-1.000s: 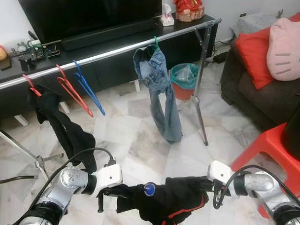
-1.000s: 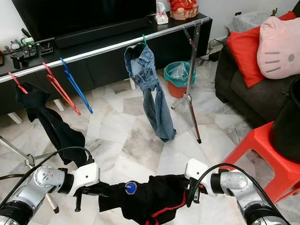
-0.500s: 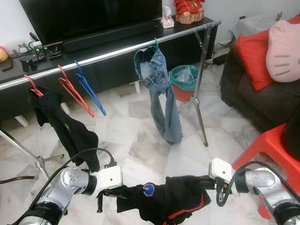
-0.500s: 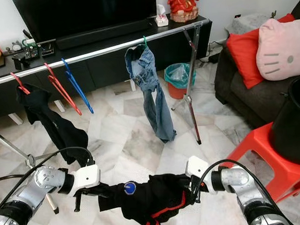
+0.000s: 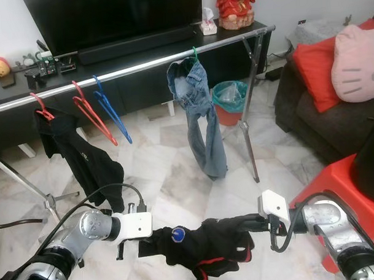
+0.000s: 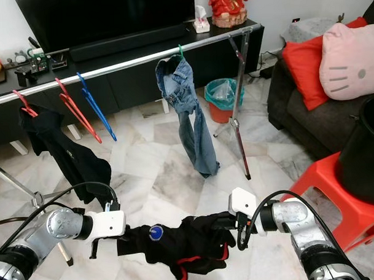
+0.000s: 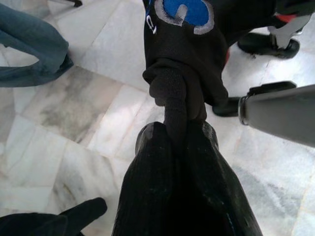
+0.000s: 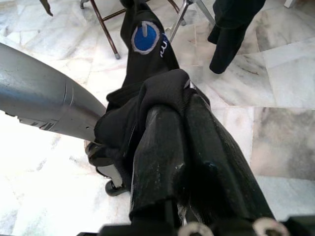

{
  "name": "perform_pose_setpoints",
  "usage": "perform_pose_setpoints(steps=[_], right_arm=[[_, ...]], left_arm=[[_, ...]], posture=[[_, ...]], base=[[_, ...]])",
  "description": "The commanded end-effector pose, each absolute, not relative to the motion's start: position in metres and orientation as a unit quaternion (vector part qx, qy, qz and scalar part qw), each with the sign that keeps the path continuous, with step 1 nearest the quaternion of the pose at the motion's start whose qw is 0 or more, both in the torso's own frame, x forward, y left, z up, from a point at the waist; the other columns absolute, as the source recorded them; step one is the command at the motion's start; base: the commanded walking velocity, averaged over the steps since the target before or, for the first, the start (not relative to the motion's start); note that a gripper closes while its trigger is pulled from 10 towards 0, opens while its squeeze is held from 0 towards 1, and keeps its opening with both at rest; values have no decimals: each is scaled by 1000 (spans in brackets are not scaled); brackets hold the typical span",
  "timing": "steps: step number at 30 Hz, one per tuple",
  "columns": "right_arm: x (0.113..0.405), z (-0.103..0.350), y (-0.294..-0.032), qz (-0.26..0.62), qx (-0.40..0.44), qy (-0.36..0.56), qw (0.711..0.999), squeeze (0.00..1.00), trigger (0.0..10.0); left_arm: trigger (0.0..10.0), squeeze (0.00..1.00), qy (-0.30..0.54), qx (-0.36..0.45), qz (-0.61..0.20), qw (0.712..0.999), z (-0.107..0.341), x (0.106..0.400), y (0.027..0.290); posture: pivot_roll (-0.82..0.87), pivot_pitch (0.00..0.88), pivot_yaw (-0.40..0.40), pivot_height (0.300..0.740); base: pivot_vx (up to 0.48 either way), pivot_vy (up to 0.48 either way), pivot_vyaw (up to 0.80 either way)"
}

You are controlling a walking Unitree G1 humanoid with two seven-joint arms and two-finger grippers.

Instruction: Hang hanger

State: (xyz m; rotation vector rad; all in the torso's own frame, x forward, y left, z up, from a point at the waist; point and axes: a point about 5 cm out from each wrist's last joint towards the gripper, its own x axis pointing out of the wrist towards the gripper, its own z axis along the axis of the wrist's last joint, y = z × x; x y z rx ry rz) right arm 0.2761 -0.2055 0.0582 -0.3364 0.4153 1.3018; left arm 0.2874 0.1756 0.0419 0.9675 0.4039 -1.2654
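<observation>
Claws share the load: left claw (image 5: 143, 246) and right claw (image 5: 259, 223) each pinch an end of the black garment (image 5: 206, 247), stretching it low over the floor, well short of the clothes rail (image 5: 141, 66), likely to keep it spread for hanging.

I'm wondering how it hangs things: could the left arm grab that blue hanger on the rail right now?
Probably not. The left gripper is shut on the black garment, and the blue hanger hangs far off on the rail.
</observation>
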Motion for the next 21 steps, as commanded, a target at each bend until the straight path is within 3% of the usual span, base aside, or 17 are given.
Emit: perform_pose_setpoints(steps=[1,7,8,10,21], right_arm=[[280,65,-204,599,-156,173,766,0,0],[283,68,-206,583,-161,168,779,0,0],[289,72,-211,550,-164,159,803,0,0],[293,77,-215,531,-151,143,821,0,0],[297,95,-232,506,-94,105,851,0,0]], left_arm=[[10000,0,194,447,-562,669,39,286,183],[10000,0,186,441,-559,677,37,286,181],[10000,0,186,453,-560,668,37,286,183],[10000,0,190,466,-563,655,35,285,185],[10000,0,207,487,-567,632,29,280,192]], posture=[[97,28,85,740],[96,31,85,740],[96,31,85,740],[96,31,84,740],[94,19,84,740]], base=[[0,0,0],[0,0,0],[0,0,0],[0,0,0],[0,0,0]])
